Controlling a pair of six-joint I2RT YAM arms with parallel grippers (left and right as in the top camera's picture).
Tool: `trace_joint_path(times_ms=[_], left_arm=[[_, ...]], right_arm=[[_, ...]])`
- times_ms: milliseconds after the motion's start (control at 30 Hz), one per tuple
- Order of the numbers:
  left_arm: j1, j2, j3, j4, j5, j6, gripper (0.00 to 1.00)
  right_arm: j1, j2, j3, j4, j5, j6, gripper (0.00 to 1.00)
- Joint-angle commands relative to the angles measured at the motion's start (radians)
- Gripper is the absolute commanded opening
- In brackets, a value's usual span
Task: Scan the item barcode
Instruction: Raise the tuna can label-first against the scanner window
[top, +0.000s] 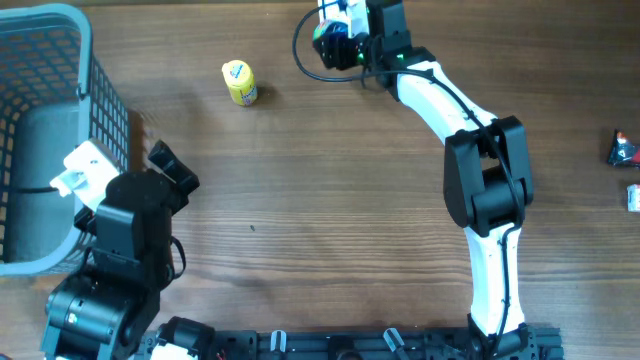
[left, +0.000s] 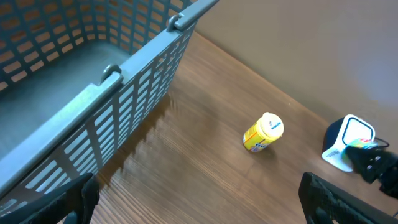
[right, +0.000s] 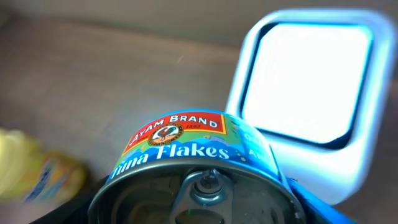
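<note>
- The right gripper (top: 338, 44) is clamped on the tuna can (right: 193, 168), up at 12 o'clock on the table. In the wrist view the pull-tab lid faces the camera and only the brand label shows.
- No barcode is visible anywhere, so the biggest risk is probably that it's turned away from the scanner (right: 305, 81) and nothing reads.
- The scanner's lit window sits just past the can at about 1 o'clock in the wrist view. They're really near each other, so a careless twist could bump the scanner or shove it over.
- It's a round metal can, so it could slip or rotate in the jaws if the wrist rolls fast.
- A yellow bottle (top: 239, 83) stands upright at 9 o'clock from the can. It's clear of things for now, though a wide sweep left could tip it.
- The left gripper (top: 172, 167) sits spread wide and empty at 8 o'clock, beside the blue basket (top: 95, 110).
- The surface is a brown woodgrain table (top: 320, 220), with a couple of small items at the 3 o'clock edge.
- The left wrist view only shows plain beige past the table's edge. Can't tell if that's wall or floor.
</note>
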Motion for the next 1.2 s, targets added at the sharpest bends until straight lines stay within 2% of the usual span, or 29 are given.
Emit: trace_joint_path(times_ms=[0, 133, 333, 633, 1167], left_arm=[[-0.004, -0.003, -0.001, -0.001, -0.007, -0.010, 1.00], [-0.004, -0.003, -0.001, -0.001, -0.007, -0.010, 1.00], [-0.004, -0.003, -0.001, -0.001, -0.011, -0.010, 1.00], [-0.004, -0.003, -0.001, -0.001, -0.011, -0.010, 1.00], [-0.004, -0.003, -0.001, -0.021, -0.011, -0.010, 1.00]], right_arm=[[0.006, 0.017, 0.024, 0.075, 0.148, -0.025, 0.54], [0.009, 0.026, 0.024, 0.162, 0.175, -0.089, 0.52], [0.009, 0.026, 0.021, 0.227, 0.230, -0.092, 0.57], [0.019, 0.076, 0.014, 0.436, 0.273, -0.158, 0.57], [0.026, 0.176, 0.014, 0.561, 0.277, -0.217, 0.57]])
